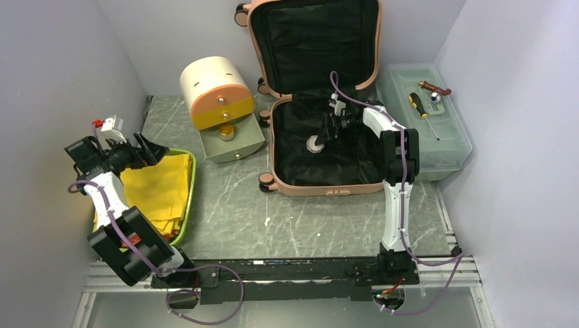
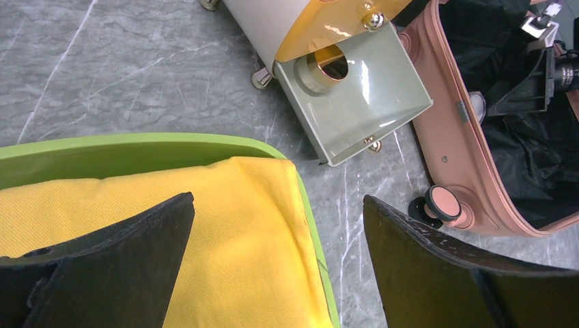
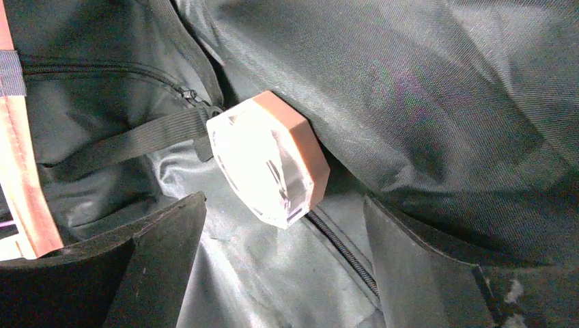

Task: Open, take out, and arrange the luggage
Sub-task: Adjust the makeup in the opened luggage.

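A: Well, lying open at the back of the grey marbled table (image 1: pixel 232 212): large salmon-pink hard-shell suitcase (image 1: pixel 328 189), smooth outside, rounded at the corners, lined in slack black woven fabric; lid upright against the back wall, lower shell flat.

B: And inside?

A: Down in the lower shell, a small eight-sided piece (image 3: pixel 270 160); glossy clear face, salmon rim; tilted on creased lining beside a black zip and a webbing strap.

B: Room to move?

A: Tight on the right; translucent grey-green plastic toolbox (image 1: pixel 450 147) just beside the suitcase's right wall. On the left, a cream half-round box (image 1: pixel 208 78) with orange-yellow drawer fronts, its pale green drawer (image 1: pixel 232 140) pulled out, near the pink shell. Bare tabletop in front, across to a lime-green plastic tray (image 1: pixel 190 184) holding a folded yellow cloth (image 1: pixel 160 188).

B: Pincers?

A: Reaching into the lower shell from the right, right gripper (image 3: pixel 283 201); spread wide, holding nothing; black pads either side of the eight-sided piece, just short of it, not touching. Over the yellow cloth, left gripper (image 2: pixel 278 198); also spread wide, empty; well apart from the suitcase.
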Robot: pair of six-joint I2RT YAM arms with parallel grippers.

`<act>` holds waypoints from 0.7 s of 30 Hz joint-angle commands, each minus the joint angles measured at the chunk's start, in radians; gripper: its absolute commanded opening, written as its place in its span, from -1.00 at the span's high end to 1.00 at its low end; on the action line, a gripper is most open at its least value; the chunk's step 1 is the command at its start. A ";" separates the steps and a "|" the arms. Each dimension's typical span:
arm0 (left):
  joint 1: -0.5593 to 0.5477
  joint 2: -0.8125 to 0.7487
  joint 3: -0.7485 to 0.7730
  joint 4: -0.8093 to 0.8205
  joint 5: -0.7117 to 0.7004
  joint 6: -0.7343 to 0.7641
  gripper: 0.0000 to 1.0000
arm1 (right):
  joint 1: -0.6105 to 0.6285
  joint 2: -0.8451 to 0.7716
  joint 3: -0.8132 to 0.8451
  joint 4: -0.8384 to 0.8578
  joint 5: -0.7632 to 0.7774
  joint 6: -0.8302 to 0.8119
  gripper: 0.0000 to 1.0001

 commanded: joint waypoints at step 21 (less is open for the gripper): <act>0.001 0.001 0.004 0.012 0.017 0.004 -0.98 | 0.003 0.124 0.053 0.145 -0.097 0.154 0.34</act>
